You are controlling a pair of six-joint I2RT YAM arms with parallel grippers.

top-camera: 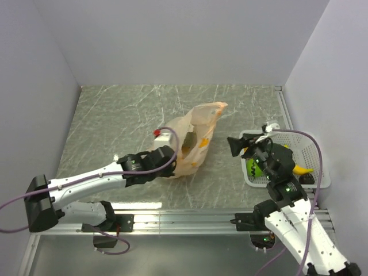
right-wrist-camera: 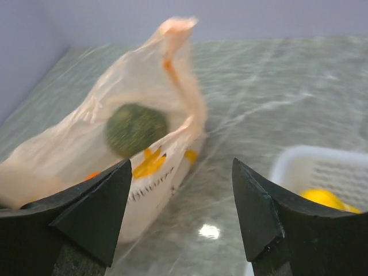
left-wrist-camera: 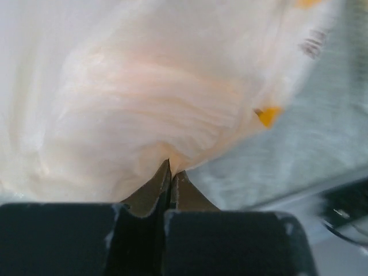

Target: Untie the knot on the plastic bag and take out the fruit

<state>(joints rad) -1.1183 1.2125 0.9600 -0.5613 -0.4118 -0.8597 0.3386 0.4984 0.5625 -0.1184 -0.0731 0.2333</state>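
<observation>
Top external view gives me the plastic bag [top-camera: 192,138] near the middle of the desk [top-camera: 115,115]. Its pale orange film is crumpled, with a peak standing up at the far end. My left arm [top-camera: 98,175] reaches in low from the near left, and the left jaws sit against the bag's near left edge. On the left wrist camera the left jaws are clenched tight, with a fold of the plastic bag [left-wrist-camera: 144,98] pinched at their tips and the film bunching up from that spot.

Over on the right, a white mesh basket [top-camera: 313,149] rests on the desk by the right wall, well apart from the bag. The right jaws hang over the basket's left rim, pointing toward the bag. The right wrist camera shows them spread wide with nothing between them.

Through that gap I see the plastic bag [right-wrist-camera: 115,132] standing upright. A dark green fruit [right-wrist-camera: 135,129], round and a little blurred, shows through the film about halfway up. Orange printing marks the film lower down.

A yellow fruit [right-wrist-camera: 325,198] sits inside the basket [right-wrist-camera: 299,158]. From above I also pick out a green fruit [top-camera: 253,168] in the basket's left part, partly hidden by the right arm.
</observation>
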